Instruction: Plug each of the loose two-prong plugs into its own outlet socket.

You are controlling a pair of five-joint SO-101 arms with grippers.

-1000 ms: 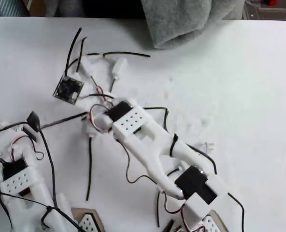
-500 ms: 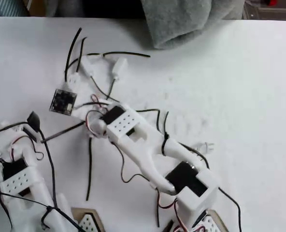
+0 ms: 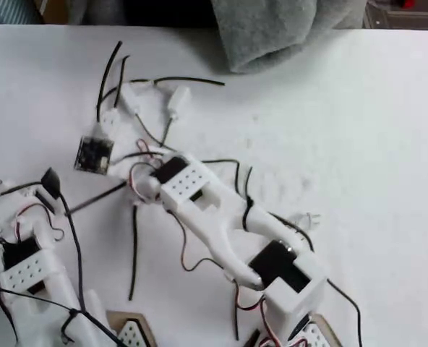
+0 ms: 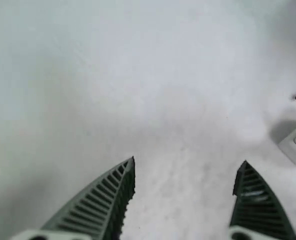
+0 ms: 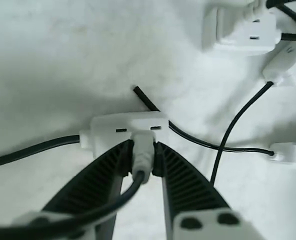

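The right pincer (image 5: pixel 142 146) is pinching a white plug (image 5: pixel 142 159) between its ribbed fingers (image 5: pixel 183 175). The plug's nose touches the face of a white outlet socket (image 5: pixel 119 125) just beyond the fingertips, between two of its slots; whether the prongs are seated cannot be told. Another white socket block (image 5: pixel 240 31) lies well apart beyond it. The left pincer (image 4: pixel 188 162) is spread wide over bare table (image 4: pixel 138 75), gripping nothing.

In the high view the right arm (image 3: pixel 199 199) stretches from 5 o'clock toward 10 o'clock. A second plug (image 3: pixel 308 217) lies loose on the table at the arm's 3 o'clock side.

Against a second ago, the right arm has swung slightly toward 9 o'clock. The small dark board (image 3: pixel 93 153) off its tip has slid toward 6 o'clock. The left arm (image 3: pixel 26 271), at 8 o'clock, has kept its place.
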